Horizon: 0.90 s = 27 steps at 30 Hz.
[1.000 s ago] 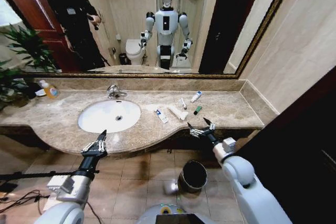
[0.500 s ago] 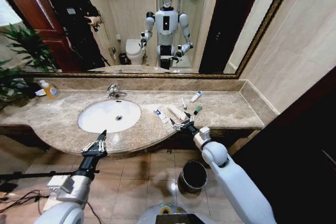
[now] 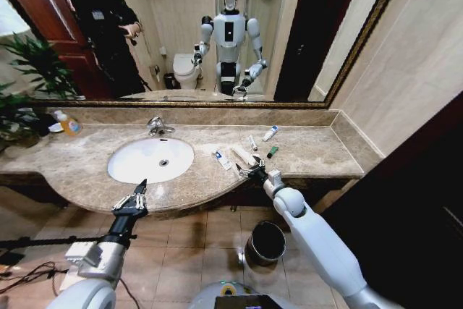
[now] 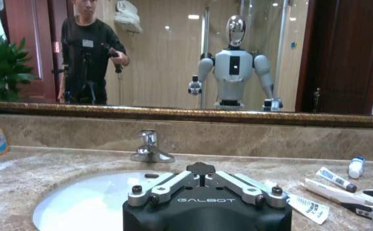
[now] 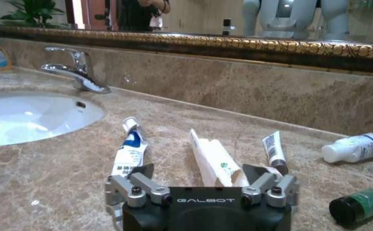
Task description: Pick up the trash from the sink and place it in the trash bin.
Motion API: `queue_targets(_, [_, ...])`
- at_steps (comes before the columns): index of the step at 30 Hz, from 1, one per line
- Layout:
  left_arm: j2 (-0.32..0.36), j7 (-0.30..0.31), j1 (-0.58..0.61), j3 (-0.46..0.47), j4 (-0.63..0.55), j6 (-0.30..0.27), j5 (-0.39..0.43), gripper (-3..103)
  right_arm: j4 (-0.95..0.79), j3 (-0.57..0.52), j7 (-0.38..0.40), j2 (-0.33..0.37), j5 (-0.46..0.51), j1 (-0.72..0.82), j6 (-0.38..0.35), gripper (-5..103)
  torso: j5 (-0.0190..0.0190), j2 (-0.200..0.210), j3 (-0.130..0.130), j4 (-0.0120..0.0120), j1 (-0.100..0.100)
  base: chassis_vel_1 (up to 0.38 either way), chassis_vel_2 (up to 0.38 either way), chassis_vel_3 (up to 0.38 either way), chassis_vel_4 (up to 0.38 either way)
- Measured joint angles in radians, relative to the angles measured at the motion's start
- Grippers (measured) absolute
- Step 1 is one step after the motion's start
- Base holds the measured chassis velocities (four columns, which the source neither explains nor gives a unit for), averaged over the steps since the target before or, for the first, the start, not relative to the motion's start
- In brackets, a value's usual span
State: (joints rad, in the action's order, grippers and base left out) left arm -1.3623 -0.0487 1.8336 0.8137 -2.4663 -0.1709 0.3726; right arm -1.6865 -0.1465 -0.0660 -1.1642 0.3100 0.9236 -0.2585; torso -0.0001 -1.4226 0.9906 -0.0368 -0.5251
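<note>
Right gripper (image 3: 252, 172) fingers spread, empty, over white sachet (image 5: 213, 161) on mottled marble, left gripper (image 3: 133, 197) shut, idle

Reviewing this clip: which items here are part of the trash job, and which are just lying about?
Job: white sachet, blue-marked tube, slim tube, white bottle, green tube, sink, trash bin, open right gripper.

Lying about: soap bottle, plant; left gripper waits.

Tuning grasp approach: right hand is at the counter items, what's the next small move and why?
Probably ease the right hand forward and down, then close on the white sachet lying between its open fingers. It lines up with that piece, nothing is held yet, and the trash bin stands just below on the floor. The left hand waits shut at the sink edge.
</note>
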Motion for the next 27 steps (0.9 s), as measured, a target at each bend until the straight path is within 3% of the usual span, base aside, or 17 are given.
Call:
queue_targets(2, [0.0, 0.0, 0.0, 0.0, 0.0, 0.0, 0.0, 0, 0.005, 0.005, 0.005, -0.004, 0.005, -0.009, -0.002, 82, 0.0, 0.0, 0.0, 0.0, 0.0, 0.0, 0.0, 0.0, 0.0])
queue_targets(6, [0.0, 0.0, 0.0, 0.0, 0.0, 0.0, 0.0, 0, 0.009, 0.01, 0.008, -0.008, 0.005, -0.017, -0.01, 76, 0.0, 0.0, 0.0, 0.0, 0.0, 0.0, 0.0, 0.0, 0.0])
queue_targets(7, [0.0, 0.0, 0.0, 0.0, 0.0, 0.0, 0.0, 0, 0.01, 0.011, 0.008, -0.008, 0.003, -0.019, -0.011, 65, 0.0, 0.0, 0.0, 0.0, 0.0, 0.0, 0.0, 0.0, 0.0])
queue_targets(8, [0.0, 0.0, 0.0, 0.0, 0.0, 0.0, 0.0, 0, 0.01, 0.011, 0.008, -0.008, 0.003, -0.019, -0.011, 65, 0.0, 0.0, 0.0, 0.0, 0.0, 0.0, 0.0, 0.0, 0.0])
queue_targets(9, [0.0, 0.0, 0.0, 0.0, 0.0, 0.0, 0.0, 0, 0.012, 0.011, 0.008, -0.009, 0.001, -0.022, -0.016, 54, 0.0, 0.0, 0.0, 0.0, 0.0, 0.0, 0.0, 0.0, 0.0])
queue_targets(11, [0.0, 0.0, 0.0, 0.0, 0.0, 0.0, 0.0, 0, 0.014, 0.011, 0.009, -0.01, 0.0, -0.023, -0.016, 54, 0.0, 0.0, 0.0, 0.0, 0.0, 0.0, 0.0, 0.0, 0.0])
queue_targets(13, [0.0, 0.0, 0.0, 0.0, 0.0, 0.0, 0.0, 0, 0.026, 0.011, 0.009, -0.011, -0.001, -0.03, -0.016, 44, 0.0, 0.0, 0.0, 0.0, 0.0, 0.0, 0.0, 0.0, 0.0])
queue_targets(14, [0.0, 0.0, 0.0, 0.0, 0.0, 0.0, 0.0, 0, 0.032, 0.01, 0.006, -0.011, -0.001, -0.034, -0.011, 44, 0.0, 0.0, 0.0, 0.0, 0.0, 0.0, 0.0, 0.0, 0.0])
queue_targets(15, [0.0, 0.0, 0.0, 0.0, 0.0, 0.0, 0.0, 0, 0.04, 0.009, -0.005, -0.011, 0.0, -0.038, 0.0, 33, 0.0, 0.0, 0.0, 0.0, 0.0, 0.0, 0.0, 0.0, 0.0])
queue_targets(18, [0.0, 0.0, 0.0, 0.0, 0.0, 0.0, 0.0, 0, 0.045, 0.006, -0.016, -0.01, 0.0, -0.044, 0.007, 33, 0.0, 0.0, 0.0, 0.0, 0.0, 0.0, 0.0, 0.0, 0.0])
queue_targets(19, [0.0, 0.0, 0.0, 0.0, 0.0, 0.0, 0.0, 0, 0.047, 0.005, -0.018, -0.01, 0.0, -0.048, 0.009, 22, 0.0, 0.0, 0.0, 0.0, 0.0, 0.0, 0.0, 0.0, 0.0])
queue_targets(21, [0.0, 0.0, 0.0, 0.0, 0.0, 0.0, 0.0, 0, 0.048, 0.004, -0.019, -0.01, 0.0, -0.05, 0.009, 22, 0.0001, 0.0, 0.0, 0.0, 0.0, 0.0, 0.0, 0.0, 0.0])
queue_targets(22, [0.0, 0.0, 0.0, 0.0, 0.0, 0.0, 0.0, 0, 0.049, 0.003, -0.02, -0.01, 0.0, -0.052, 0.009, 12, 0.0, 0.0, 0.0, 0.0, 0.0, 0.0, 0.0, 0.0, 0.0])
queue_targets(25, [0.0, 0.0, 0.0, 0.0, 0.0, 0.0, 0.0, 0, 0.052, 0.001, -0.021, -0.009, 0.001, -0.056, 0.009, 12, 0.0, 0.0, 0.0, 0.0, 0.0, 0.0, 0.0, 0.0, 0.0])
queue_targets(26, [0.0, 0.0, 0.0, 0.0, 0.0, 0.0, 0.0, 0, 0.055, -0.001, -0.023, -0.008, 0.001, -0.056, 0.01, 1, 0.0001, 0.0, 0.0, 0.0, 0.0, 0.0, 0.0, 0.0, 0.0])
queue_targets(27, [0.0, 0.0, 0.0, 0.0, 0.0, 0.0, 0.0, 0, 0.055, -0.001, -0.023, -0.008, 0.001, -0.056, 0.01, 1, 0.0001, 0.0, 0.0, 0.0, 0.0, 0.0, 0.0, 0.0, 0.0])
